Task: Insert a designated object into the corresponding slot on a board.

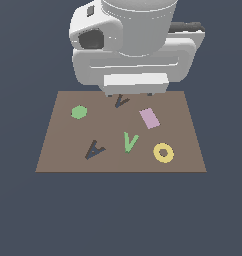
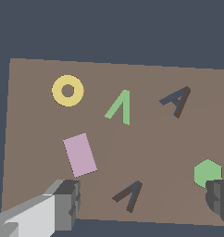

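One arm (image 1: 135, 45) above board (image 1: 53, 150), jaws spread wide

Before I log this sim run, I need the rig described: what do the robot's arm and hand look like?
The arm is a bulky, glossy white-grey shell with rounded housings and a dark oval recess on the side at the exterior view's left. A dark grey block shows at the exterior view's right. The hand has a pale grey body with dark grey, blocky, ridged fingers. No cables or markings are visible.
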